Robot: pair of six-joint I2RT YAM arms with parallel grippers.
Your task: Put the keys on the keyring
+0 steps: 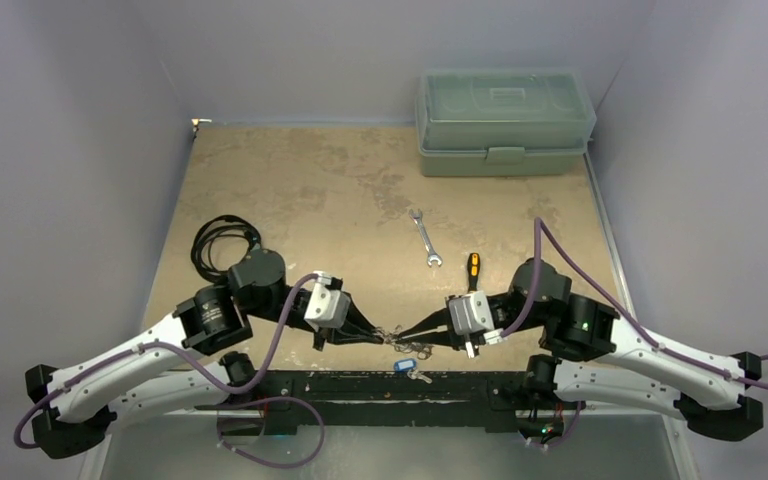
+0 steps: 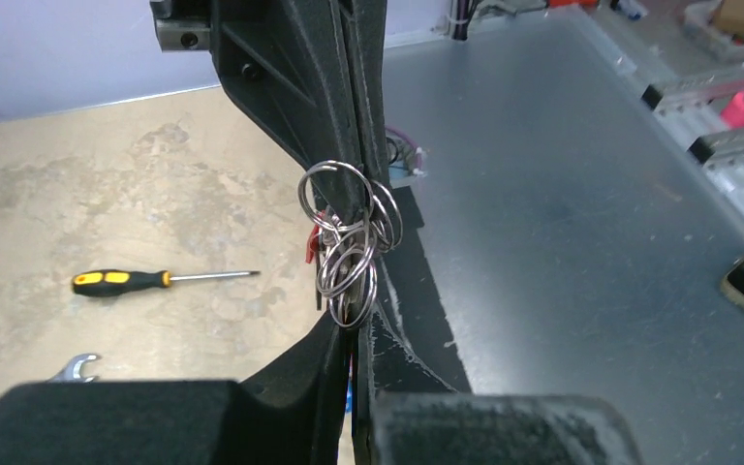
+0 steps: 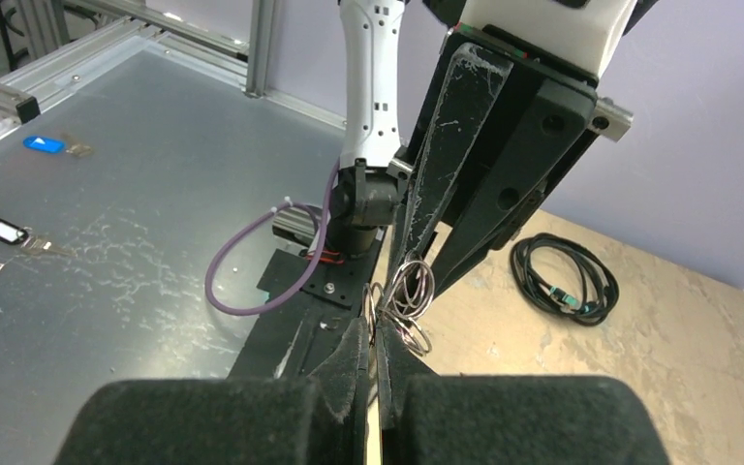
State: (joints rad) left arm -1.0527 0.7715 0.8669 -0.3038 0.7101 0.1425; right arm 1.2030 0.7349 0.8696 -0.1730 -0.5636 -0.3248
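Two grippers meet at the near edge of the table (image 1: 310,180), centre. Your left gripper (image 2: 356,334) and right gripper (image 3: 376,334) are each clamped on the keyring (image 2: 344,276), a bunch of linked silver rings held between them. One blue-tagged key (image 1: 405,366) lies just nearer than the rings on the black base rail (image 1: 310,385), touching neither gripper.

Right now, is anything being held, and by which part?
The left tool and right tool both pinch the keyring, a bunch of wire rings, by its loops.
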